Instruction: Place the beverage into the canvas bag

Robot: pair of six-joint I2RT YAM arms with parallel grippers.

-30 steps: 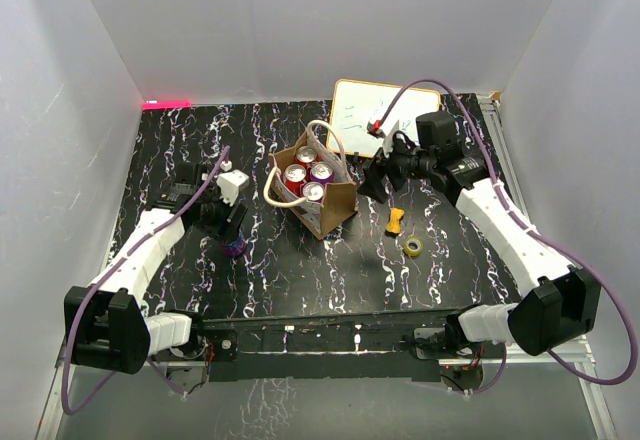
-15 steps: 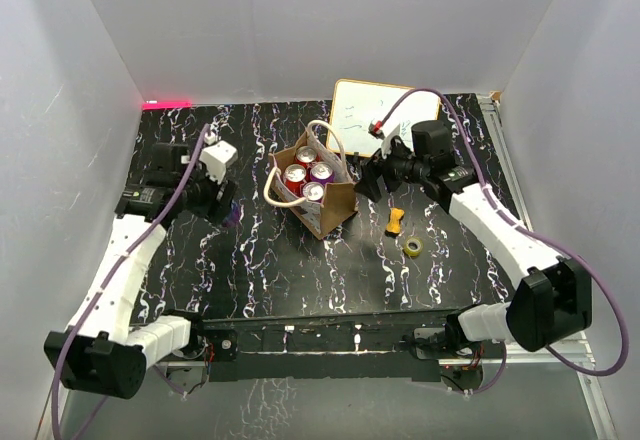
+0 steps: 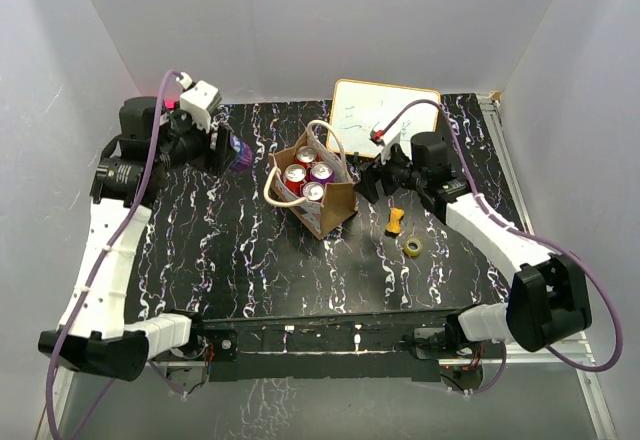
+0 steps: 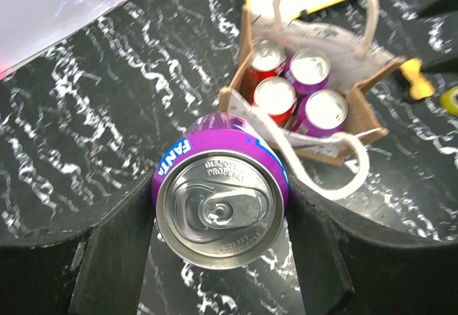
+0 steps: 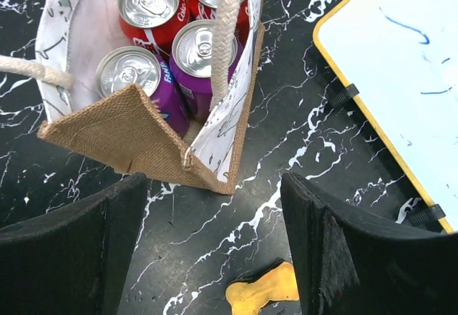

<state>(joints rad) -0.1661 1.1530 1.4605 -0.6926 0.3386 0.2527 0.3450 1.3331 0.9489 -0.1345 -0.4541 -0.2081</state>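
Left fingers (image 4: 107,272) clamped on the can (image 4: 220,218), raised well left of the bag (image 3: 336,212). Right fingers (image 5: 68,250) spread wide, empty, just right of the bag. Risks landing on the four cans (image 3: 308,178) already inside, with little room left, and tipping the bag. Could also snag a handle (image 5: 225,21) lying across the opening. Nearby: whiteboard (image 3: 385,115) behind, yellow piece (image 3: 397,222) and tape roll (image 3: 413,246) right, out of the path.

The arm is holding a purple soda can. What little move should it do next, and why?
Probably swing the left gripper right, toward the canvas bag: its purple can is gripped and lifted, but sits left of the bag's open top.
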